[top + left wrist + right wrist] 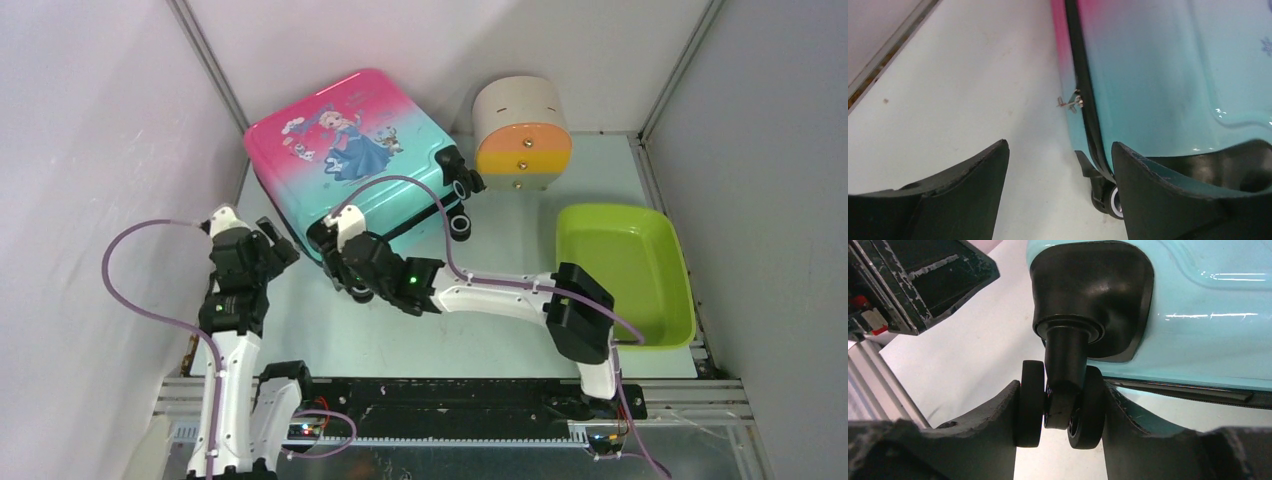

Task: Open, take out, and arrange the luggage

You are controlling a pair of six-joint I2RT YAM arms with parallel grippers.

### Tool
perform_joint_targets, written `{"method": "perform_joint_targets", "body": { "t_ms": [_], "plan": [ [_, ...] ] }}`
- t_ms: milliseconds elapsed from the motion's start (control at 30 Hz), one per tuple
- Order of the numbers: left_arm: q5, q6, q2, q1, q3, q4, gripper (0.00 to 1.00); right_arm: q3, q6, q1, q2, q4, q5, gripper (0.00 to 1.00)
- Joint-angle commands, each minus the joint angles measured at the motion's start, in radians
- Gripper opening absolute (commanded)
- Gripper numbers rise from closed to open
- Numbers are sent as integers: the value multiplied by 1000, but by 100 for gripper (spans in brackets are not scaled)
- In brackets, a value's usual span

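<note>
The luggage (pixel 350 150), a pink-to-teal suitcase with a princess print, lies closed and flat at the back left of the table. My right gripper (pixel 352 268) is shut on its near-left double wheel (pixel 1060 410), one finger (pixel 993 435) pressed against each outer disc. My left gripper (pixel 272 250) is open and empty just left of the case's near edge. In the left wrist view its right finger (pixel 1148 185) overlaps the teal shell (pixel 1148 75). The black zipper trim (pixel 1085 100) and a small metal zipper pull (pixel 1070 102) lie ahead of the left gripper (pixel 1060 150).
A beige cylinder with an orange-yellow face (pixel 521 135) stands at the back, right of the suitcase. A lime-green tray (pixel 625 272) sits at the right. Two more black wheels (pixel 460 205) stick out toward the cylinder. White walls close in on the left and back.
</note>
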Motion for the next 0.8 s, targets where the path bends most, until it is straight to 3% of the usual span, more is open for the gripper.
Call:
{"method": "perform_joint_targets", "body": {
  "t_ms": [0, 100, 200, 333, 400, 467, 767],
  "plan": [
    [108, 125, -39, -37, -30, 134, 81, -154, -43, -33, -155, 162, -103, 15],
    [241, 183, -48, -59, -91, 222, 80, -186, -38, -43, -206, 158, -126, 8],
    [286, 240, -65, -71, -157, 281, 76, -191, -35, -54, -225, 139, -145, 3],
    [325, 344, -94, -79, -231, 354, 64, -196, -17, -70, -241, 116, -162, 0],
    [367, 429, -114, -80, -271, 386, 49, -205, -6, -83, -248, 114, -174, 0],
    [386, 485, -126, -81, -305, 415, 45, -205, 10, -97, -253, 103, -190, 0],
    [327, 629, -66, -51, -384, 566, 45, -209, 18, -113, -274, 97, -213, 0]
  ]
}}
